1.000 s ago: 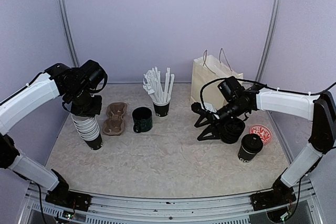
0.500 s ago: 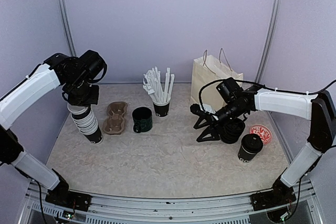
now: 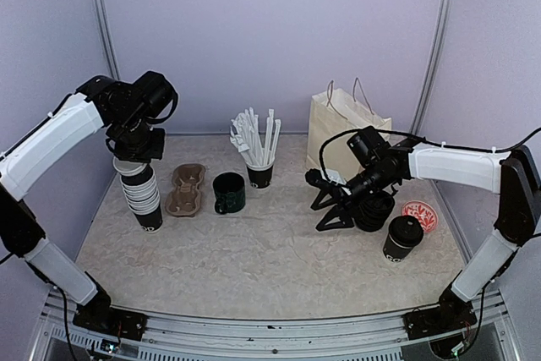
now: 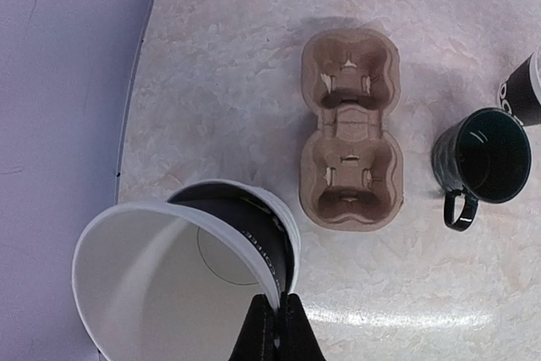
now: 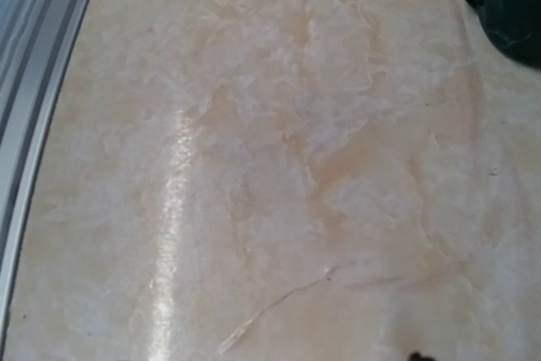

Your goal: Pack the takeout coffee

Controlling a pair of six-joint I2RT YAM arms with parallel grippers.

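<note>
We've barely started. Our left gripper (image 4: 272,320) pinches the rim of the top cup (image 4: 169,285) on the stack (image 3: 145,200), while the right gripper (image 3: 319,216) hangs open. One lidded cup (image 3: 402,238) stands ready, but the carrier (image 4: 350,128) is empty and the bag (image 3: 342,128) waits.

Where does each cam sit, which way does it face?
Top external: high behind, facing table, back wall; left arm, right arm show.
Left wrist: above cup stack, facing down on carrier, mug; left gripper pinches top rim.
Right wrist: facing down on table, mug corner; hardly any finger shows.
Shared: both wrists see the mug.
</note>
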